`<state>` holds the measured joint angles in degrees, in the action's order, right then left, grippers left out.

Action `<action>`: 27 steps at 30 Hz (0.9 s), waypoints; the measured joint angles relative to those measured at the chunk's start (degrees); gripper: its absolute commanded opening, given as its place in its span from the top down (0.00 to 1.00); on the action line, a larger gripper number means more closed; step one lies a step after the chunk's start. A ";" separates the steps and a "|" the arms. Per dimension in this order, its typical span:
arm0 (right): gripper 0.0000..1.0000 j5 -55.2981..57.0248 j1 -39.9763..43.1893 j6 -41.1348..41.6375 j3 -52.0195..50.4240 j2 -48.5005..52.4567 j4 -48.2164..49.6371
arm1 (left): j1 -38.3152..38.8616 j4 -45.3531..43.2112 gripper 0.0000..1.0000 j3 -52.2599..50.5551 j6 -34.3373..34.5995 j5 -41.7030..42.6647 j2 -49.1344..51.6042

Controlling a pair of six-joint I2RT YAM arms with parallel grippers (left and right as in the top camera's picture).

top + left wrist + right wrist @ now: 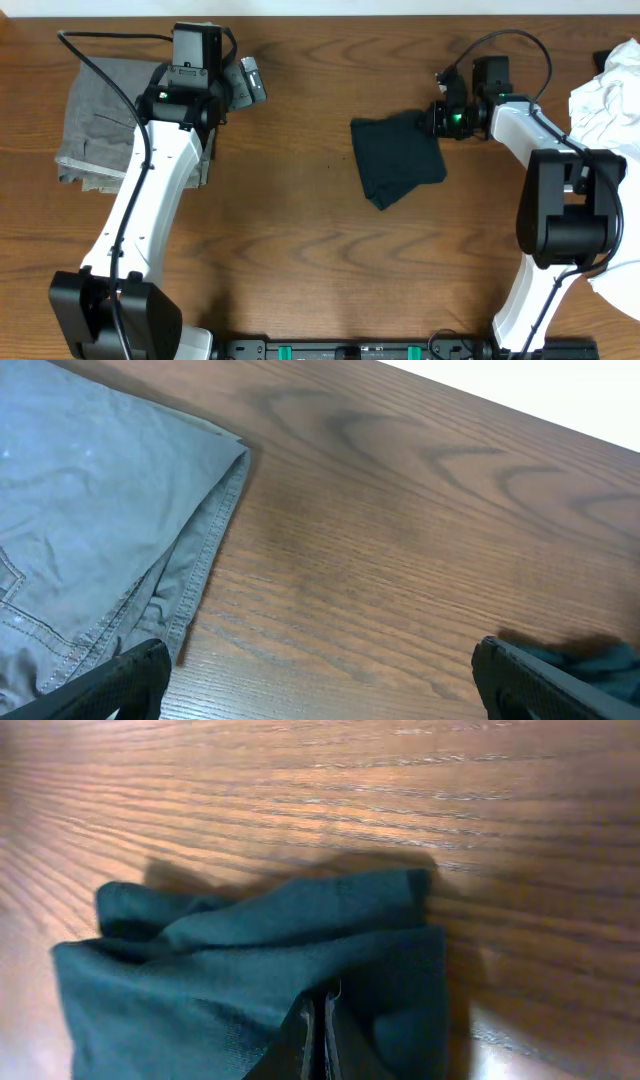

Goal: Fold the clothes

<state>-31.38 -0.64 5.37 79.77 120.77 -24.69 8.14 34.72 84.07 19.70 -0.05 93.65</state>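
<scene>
While right gripper (322, 1038), mostly cut off, pinches dark garment (398, 158) | left gripper (322, 678) spread | grey trousers (95, 120) partly under left arm (150, 190)

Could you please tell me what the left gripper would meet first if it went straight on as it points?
Probably bare brown wooden table: the open left gripper aims between the folded grey fabric trousers and the dark fabric garment; depth is unclear.
</scene>
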 measured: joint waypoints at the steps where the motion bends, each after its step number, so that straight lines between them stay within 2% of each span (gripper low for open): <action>1: 0.95 0.04 0.00 0.00 0.00 0.00 0.02 | 0.00 0.00 0.02 0.00 -0.02 0.00 0.00; 5: 0.89 -0.09 0.31 -0.11 0.00 -0.26 -0.20 | 0.00 0.00 0.02 0.00 -0.02 0.02 0.00; 7: 0.81 -0.02 0.74 -0.13 0.00 -1.20 -1.01 | 0.00 0.00 0.02 0.00 -0.02 0.00 0.00; 8: 0.69 0.00 1.22 -0.13 0.00 -2.21 -1.57 | 0.00 0.00 0.02 0.00 -0.02 0.02 0.00; 10: 0.59 0.42 2.29 -0.35 0.00 -4.66 -2.86 | 0.00 0.00 0.02 0.00 -0.02 0.00 0.00; 15: 0.25 7.13 7.19 -0.90 0.20 -12.72 -6.86 | 0.00 -0.02 0.02 0.00 -0.02 0.00 0.00; 16: 0.10 9.29 8.26 -0.94 0.37 -13.66 -8.00 | 0.00 0.00 0.02 0.00 -0.02 0.00 0.00; 17: 0.01 11.28 9.18 -0.81 0.50 -14.16 -9.07 | 0.00 0.02 0.02 0.00 -0.02 0.00 0.00; 21: 0.01 17.90 11.74 -1.05 0.61 -14.16 -13.99 | 0.00 -0.04 0.02 0.00 -0.02 0.00 0.00; 27: 0.01 21.07 12.92 -1.07 0.61 -14.16 -14.71 | 0.00 -1.29 0.02 0.00 0.22 0.55 0.00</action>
<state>-10.31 12.27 4.29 80.38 106.61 -39.40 8.14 33.43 84.07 19.92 0.49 93.65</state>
